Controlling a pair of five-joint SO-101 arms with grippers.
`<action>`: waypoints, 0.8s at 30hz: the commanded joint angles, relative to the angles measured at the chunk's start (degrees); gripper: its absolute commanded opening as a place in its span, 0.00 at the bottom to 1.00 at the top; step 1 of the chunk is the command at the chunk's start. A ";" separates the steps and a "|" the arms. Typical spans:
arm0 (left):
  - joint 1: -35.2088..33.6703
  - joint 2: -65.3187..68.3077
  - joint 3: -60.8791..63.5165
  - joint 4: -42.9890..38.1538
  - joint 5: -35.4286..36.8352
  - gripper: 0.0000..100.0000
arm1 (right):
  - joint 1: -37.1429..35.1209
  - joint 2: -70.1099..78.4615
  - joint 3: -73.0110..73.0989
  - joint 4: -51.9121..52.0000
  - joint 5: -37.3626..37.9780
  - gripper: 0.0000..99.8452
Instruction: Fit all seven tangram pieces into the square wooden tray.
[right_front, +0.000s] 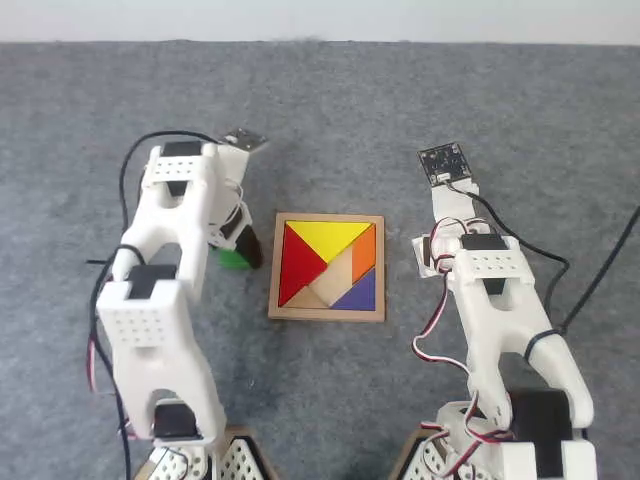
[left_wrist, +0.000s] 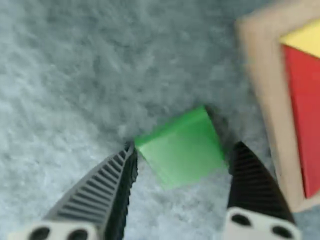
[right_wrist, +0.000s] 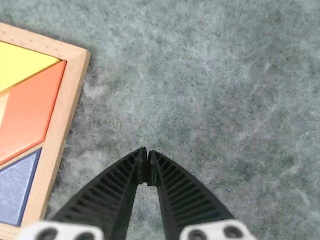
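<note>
- High view: the green piece (right_front: 232, 258) lies just left of the tray (right_front: 327, 316); you're picking up what seems the last one.
- Left wrist: your left gripper (left_wrist: 185, 146) straddles it, jaws apart; close squarely next.
- Right wrist: your right gripper (right_wrist: 148, 154) is pressed together, empty, beside the tray.

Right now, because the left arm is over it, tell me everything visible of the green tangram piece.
The green tangram piece is a flat, straight-edged block, plain matte green, looking like painted wood. It lies on the grey carpet just outside the wooden tray, apart from its rim. The left gripper straddles it, jaws open at either side; contact is unclear.
</note>
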 joint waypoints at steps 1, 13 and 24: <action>-0.18 2.90 -6.55 2.81 -3.08 0.29 | 0.57 -2.86 -0.18 -0.92 -0.35 0.01; -0.09 4.13 -10.68 4.40 -7.91 0.29 | 0.57 -2.86 -0.18 -1.01 -0.35 0.01; -0.09 0.09 -12.00 5.54 -16.35 0.35 | 0.57 -3.21 -0.18 -1.01 -0.35 0.01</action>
